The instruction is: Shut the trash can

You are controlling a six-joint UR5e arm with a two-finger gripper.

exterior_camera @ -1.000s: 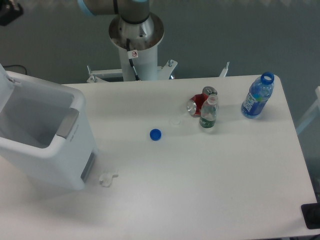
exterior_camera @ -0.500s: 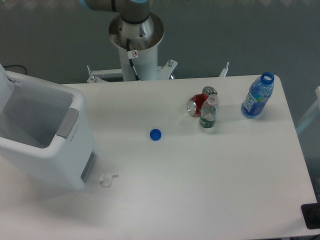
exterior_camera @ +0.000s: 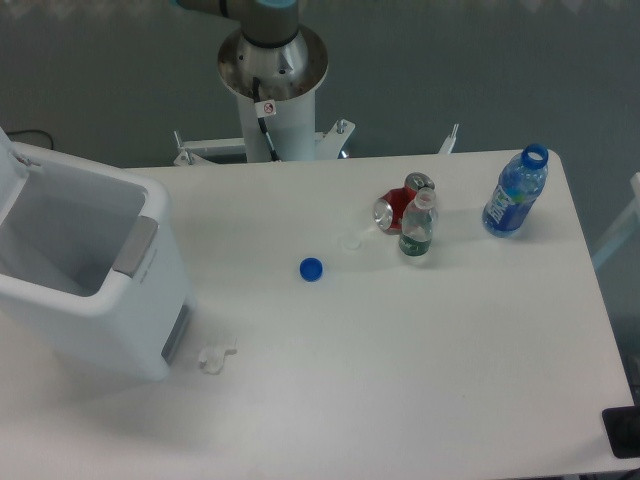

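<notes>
White trash can [exterior_camera: 90, 290] stands open (no readable writing anywhere), pincer out of view.

1. A big white desk [exterior_camera: 400, 380] fills most of the view. Its top is flat and smooth.
2. Behind the desk lies a grey floor [exterior_camera: 480, 70]. It looks dull and plain.
3. A thin black cable [exterior_camera: 30, 134] lies on the floor beyond the desk's far left corner.
4. White metal bars [exterior_camera: 335, 140] stick out just behind the desk's far edge.
5. A pale white bar [exterior_camera: 612, 240] stands just off the desk's right side.
6. A small dark thing [exterior_camera: 624, 432] sits by the desk's near right corner. It is too cut off to tell what it is.
7. The light is soft and even, and shadows on the desk are faint.
</notes>
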